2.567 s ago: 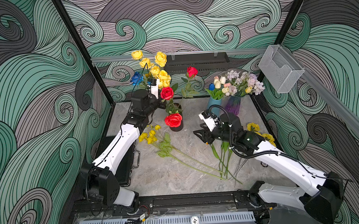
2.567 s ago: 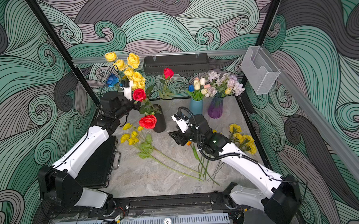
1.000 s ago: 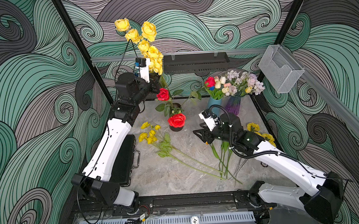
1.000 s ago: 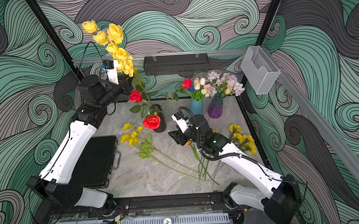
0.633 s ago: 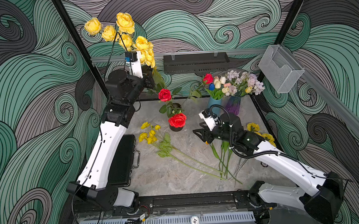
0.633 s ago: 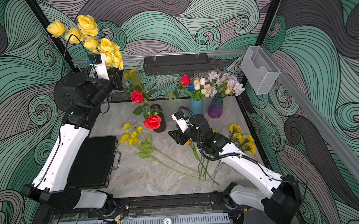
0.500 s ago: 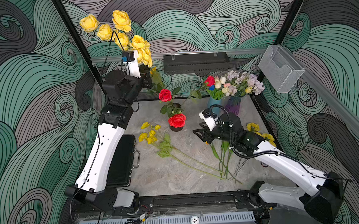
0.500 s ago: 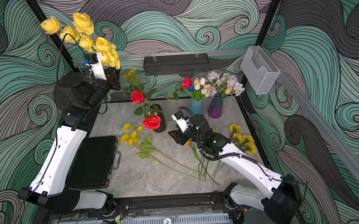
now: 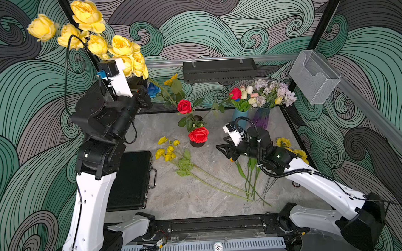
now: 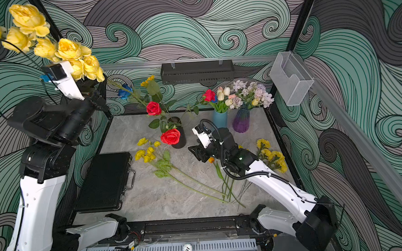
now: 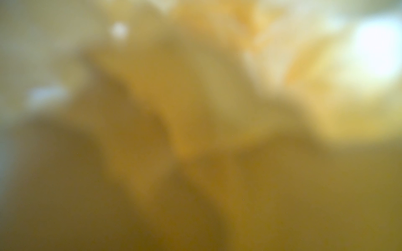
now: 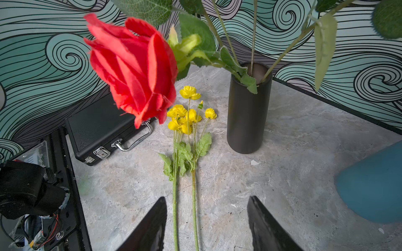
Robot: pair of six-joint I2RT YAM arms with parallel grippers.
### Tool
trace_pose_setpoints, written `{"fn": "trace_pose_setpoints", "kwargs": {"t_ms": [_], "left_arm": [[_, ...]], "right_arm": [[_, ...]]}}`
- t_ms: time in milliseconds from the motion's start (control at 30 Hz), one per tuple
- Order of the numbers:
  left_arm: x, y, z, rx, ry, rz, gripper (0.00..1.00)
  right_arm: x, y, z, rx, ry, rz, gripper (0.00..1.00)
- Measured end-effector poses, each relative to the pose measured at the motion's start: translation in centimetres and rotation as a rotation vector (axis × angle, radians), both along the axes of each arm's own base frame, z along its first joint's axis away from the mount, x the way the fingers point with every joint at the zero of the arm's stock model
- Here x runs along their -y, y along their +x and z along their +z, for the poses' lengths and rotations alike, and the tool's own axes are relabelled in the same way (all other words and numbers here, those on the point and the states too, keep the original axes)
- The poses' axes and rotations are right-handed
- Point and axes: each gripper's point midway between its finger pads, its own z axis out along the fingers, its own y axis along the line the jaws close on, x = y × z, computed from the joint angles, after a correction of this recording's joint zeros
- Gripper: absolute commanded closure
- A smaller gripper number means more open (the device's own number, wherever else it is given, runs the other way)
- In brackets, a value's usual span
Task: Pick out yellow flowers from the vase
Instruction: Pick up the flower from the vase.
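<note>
Nearest, well above the table [image 9: 175,197], right gripper [image 12: 206,217] spread apart and empty, with stems of small yellow flowers [image 12: 187,117] lying flat ahead of its fingers. Beyond those, black vase [image 12: 248,113] with red roses [image 12: 134,71]. Farthest, up high, left gripper [image 9: 143,86] pinched on yellow roses [image 9: 99,43], blooms above it, stem slanting down toward the vase.

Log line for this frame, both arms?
left gripper: shut on yellow roses, held high | right gripper: open, empty, well above table | small yellow flowers: lying on table
</note>
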Motion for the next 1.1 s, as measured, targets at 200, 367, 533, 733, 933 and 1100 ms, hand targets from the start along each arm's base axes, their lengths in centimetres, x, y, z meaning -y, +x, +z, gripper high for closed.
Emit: {"fn": "trace_pose_setpoints", "kwargs": {"t_ms": [200, 367, 533, 733, 933, 1100], "left_arm": [[-1.7, -1.7, -2.1, -0.087, -0.028, 0.073, 1.00], [-1.9, -1.3, -7.6, -0.232, -0.066, 0.081, 1.00], [-1.2, -0.5, -14.0, -0.394, -0.080, 0.069, 1.00], [-0.3, -0.9, -19.5, -0.524, -0.093, 0.024, 1.00], [0.7, -2.7, -20.3, -0.532, -0.136, -0.067, 1.00], [1.4, -3.7, -22.2, -0.562, -0.170, -0.121, 1.00]], "right_arm": [[0.0, -0.3, 1.5, 0.016, 0.036, 0.002, 0.41], [0.3, -0.9, 2.9, 0.035, 0.069, 0.008, 0.41], [0.1, -1.8, 4.4, 0.055, 0.103, 0.024, 0.42], [-2.5, -4.2, 7.0, 0.099, 0.159, 0.115, 0.43], [-7.4, -7.9, 9.1, 0.102, 0.210, 0.257, 0.44], [-11.2, -9.2, 8.4, 0.069, 0.199, 0.321, 0.46]]}}
